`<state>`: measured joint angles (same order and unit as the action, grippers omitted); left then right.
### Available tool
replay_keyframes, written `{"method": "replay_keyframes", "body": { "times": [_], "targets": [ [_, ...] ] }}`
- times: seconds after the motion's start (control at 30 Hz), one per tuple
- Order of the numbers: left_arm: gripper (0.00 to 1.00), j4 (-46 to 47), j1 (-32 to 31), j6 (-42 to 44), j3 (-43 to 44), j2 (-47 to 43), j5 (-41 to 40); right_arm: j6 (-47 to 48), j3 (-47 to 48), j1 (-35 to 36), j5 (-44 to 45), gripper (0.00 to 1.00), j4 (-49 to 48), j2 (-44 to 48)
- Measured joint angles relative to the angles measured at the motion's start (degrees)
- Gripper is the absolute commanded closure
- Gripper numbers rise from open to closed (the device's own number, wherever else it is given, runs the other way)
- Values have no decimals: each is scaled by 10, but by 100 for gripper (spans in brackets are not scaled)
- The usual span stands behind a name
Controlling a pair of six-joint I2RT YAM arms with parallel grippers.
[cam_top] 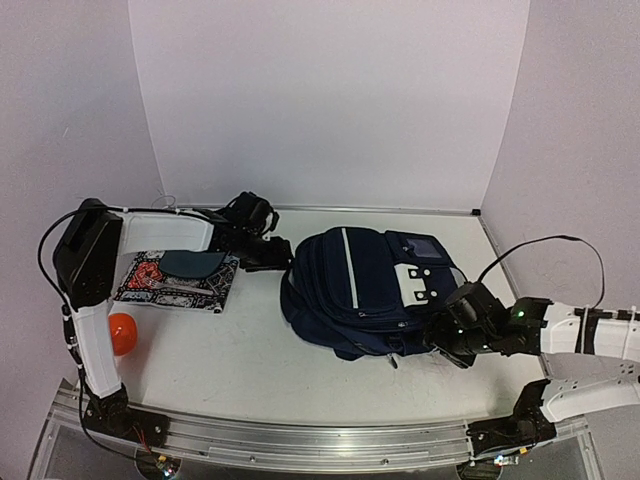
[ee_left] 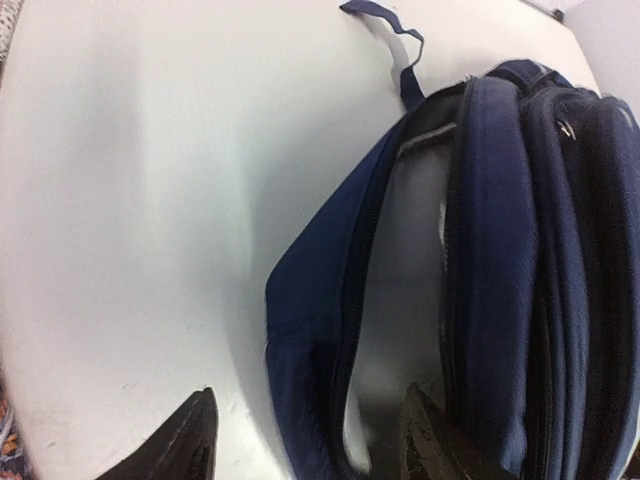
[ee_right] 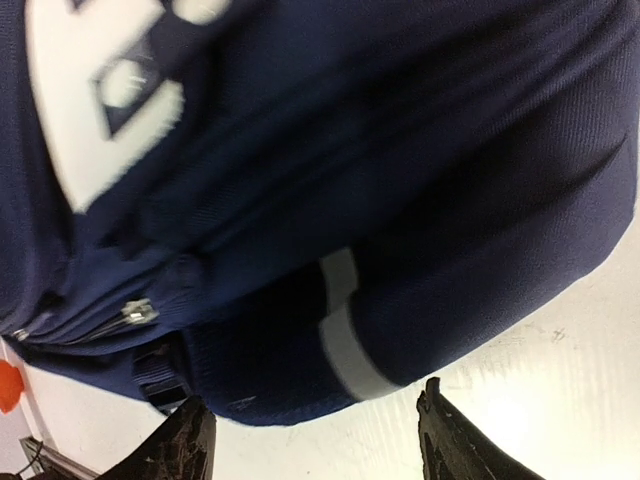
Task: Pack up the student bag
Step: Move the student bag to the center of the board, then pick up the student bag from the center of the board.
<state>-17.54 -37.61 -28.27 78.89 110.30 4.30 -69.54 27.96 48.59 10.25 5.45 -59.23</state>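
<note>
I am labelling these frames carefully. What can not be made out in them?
Orange ball, top view: partly hidden behind the left arm.
Student bag, left wrist view: only grey lining shows inside; the deeper part is hidden by its walls.
White patch, right wrist view: blurred, cut by the top edge.

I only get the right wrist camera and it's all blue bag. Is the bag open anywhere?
Observer: Yes. In the left wrist view the bag gapes along one side, and grey lining shows inside.
Child: Where's the other gripper?
Observer: The left gripper sits at the bag's left edge, with its fingers apart.
Child: What's over on that side of the table?
Observer: A flat patterned mat lies to the left of the bag.
</note>
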Motion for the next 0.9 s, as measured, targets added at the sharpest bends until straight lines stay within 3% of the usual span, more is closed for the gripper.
{"method": "replay_keyframes", "body": {
  "times": [0.1, 0.27, 0.4, 0.47, 0.77, 0.9],
  "targets": [
    [26, 24, 20, -14, -54, -57, 39, -34, -24, -1, -6, 28, -40, -16],
    [32, 75, 80, -57, -186, -178, 82, -80, -41, -1, -5, 28, -107, -38],
    [34, 94, 63, -82, -241, -235, 72, -102, -52, -1, -6, 32, -154, -67],
    [35, 97, 27, -93, -260, -254, 54, -110, -53, -1, -6, 40, -176, -88],
    [41, 111, -172, -145, -286, -281, -69, -114, -13, -3, -17, 95, -223, -171],
    [44, 127, -233, -163, -284, -269, -110, -111, 28, -2, -40, 100, -222, -196]
  ]
}}
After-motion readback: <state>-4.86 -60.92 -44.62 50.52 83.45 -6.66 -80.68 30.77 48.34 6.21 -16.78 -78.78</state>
